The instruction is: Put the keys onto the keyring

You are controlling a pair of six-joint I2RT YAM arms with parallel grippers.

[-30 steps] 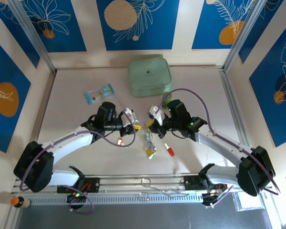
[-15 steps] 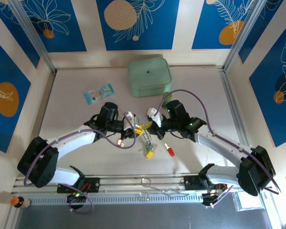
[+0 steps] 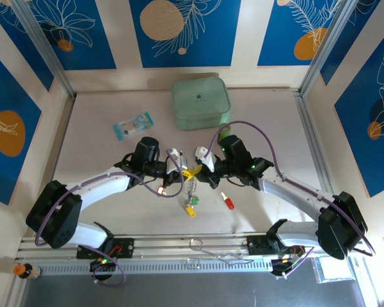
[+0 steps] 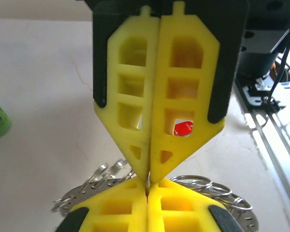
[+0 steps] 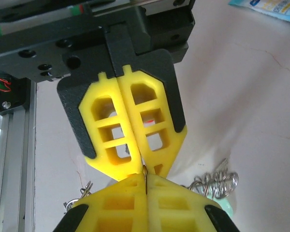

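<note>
Pinches keyring above mid-bench between tightly closed left hand and right hand; shows green and yellow keys dangling, seemingly threaded; leaves red key loose, likely pending.

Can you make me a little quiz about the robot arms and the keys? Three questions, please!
1. True or false: the red key lies on the table, apart from the keyring.
2. What sits near the far edge of the table? A) a mint-green case B) a red bucket C) a toy car
3. Fill in the gap with open or shut: the left fingers and the right fingers are both ____ on the keyring.
Key: 1 true; 2 A; 3 shut.
</note>
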